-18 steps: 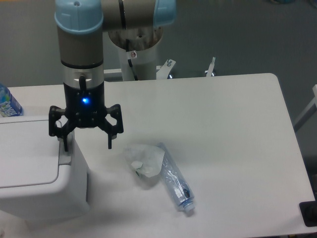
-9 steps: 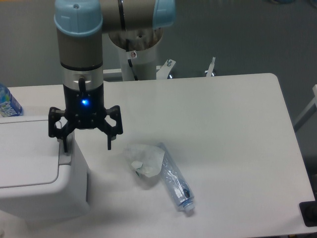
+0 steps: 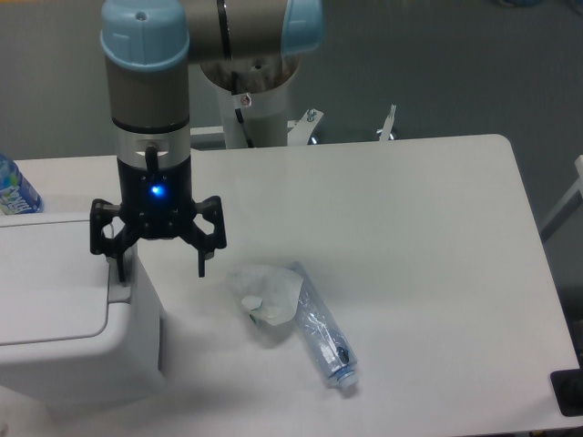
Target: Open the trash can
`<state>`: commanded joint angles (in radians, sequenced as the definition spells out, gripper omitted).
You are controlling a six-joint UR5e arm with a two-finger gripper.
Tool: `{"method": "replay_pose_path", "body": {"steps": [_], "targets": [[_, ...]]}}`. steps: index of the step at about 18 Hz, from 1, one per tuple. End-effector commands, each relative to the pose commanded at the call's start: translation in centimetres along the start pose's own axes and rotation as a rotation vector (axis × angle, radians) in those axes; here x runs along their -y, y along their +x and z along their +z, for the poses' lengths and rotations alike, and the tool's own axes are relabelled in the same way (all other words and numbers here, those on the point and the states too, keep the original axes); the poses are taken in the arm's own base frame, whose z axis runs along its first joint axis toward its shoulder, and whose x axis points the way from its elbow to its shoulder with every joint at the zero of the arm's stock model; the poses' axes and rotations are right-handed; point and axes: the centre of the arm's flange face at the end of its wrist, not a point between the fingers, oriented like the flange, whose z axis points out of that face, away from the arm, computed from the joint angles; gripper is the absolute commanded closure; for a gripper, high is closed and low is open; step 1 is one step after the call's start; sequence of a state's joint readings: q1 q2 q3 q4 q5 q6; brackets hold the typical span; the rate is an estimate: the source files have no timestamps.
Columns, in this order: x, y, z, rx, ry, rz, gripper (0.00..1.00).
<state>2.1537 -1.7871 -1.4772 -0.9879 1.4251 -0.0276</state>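
We note the tool (image 3: 157, 266) hanging at a tilt, jaws spread wide, nothing held. The trash can (image 3: 64, 314) sits below and to its left on the bench (image 3: 410, 237), lid flat and shut. One finger (image 3: 119, 264) is at the grey strip (image 3: 120, 284) on the can's right edge (contact cannot be told); the other finger (image 3: 202, 259) hangs past the can's side, over the bench. Right of and below the tool lie a crumpled clear bag (image 3: 265, 296) and a flattened clear bottle (image 3: 322, 333), touching each other. Far left of the tool: part of a blue-labelled bottle (image 3: 13, 189).
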Motion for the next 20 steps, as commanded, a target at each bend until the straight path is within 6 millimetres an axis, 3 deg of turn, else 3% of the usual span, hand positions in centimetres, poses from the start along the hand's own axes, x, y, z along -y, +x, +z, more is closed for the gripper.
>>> {"method": "replay_pose_path", "body": {"steps": [16, 20], "targets": [[0.1, 0.0, 0.4, -0.003, -0.005, -0.002, 0.0], [0.7, 0.1, -0.9, -0.005, 0.021, -0.001, 0.0]]}}
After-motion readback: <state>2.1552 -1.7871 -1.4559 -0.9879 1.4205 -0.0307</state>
